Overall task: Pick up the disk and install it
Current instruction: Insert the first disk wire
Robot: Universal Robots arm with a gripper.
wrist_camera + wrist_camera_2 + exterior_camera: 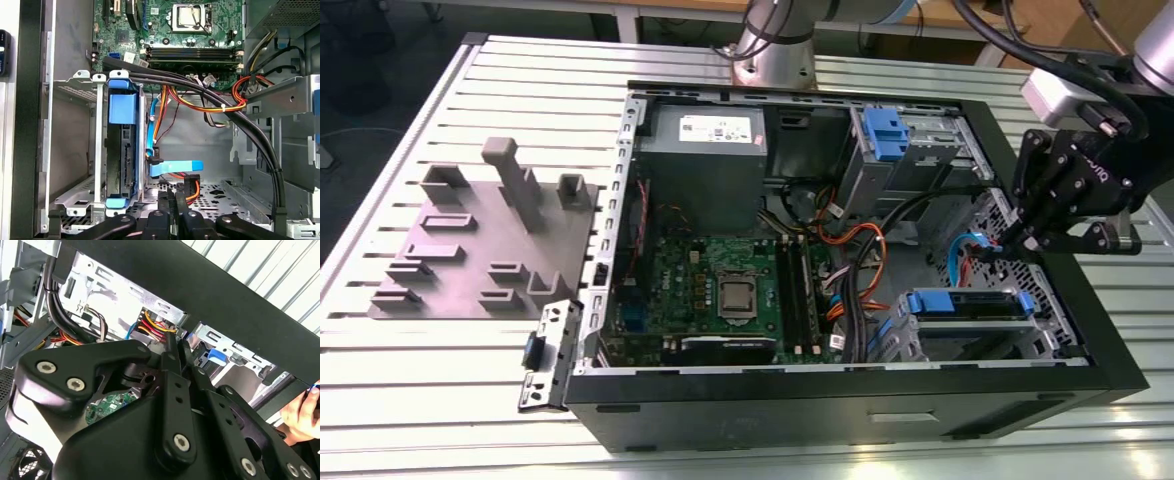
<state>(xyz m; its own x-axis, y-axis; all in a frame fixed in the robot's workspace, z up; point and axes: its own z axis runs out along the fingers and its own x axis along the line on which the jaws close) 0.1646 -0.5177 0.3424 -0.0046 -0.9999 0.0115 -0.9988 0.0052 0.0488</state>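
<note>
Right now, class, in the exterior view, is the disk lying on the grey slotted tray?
No. The disk sits in a bay inside the open computer case, and the grey tray carries none.

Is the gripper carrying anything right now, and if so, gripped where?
Nothing is held. The gripper hangs over the case's drive corner with its jaws together, and the disk sits in its bay.

open computer case [854, 400], motherboard [720, 285], grey slotted tray [474, 245], slatted table [427, 380]

Bright even light; glare on case metal; sharp.
</note>
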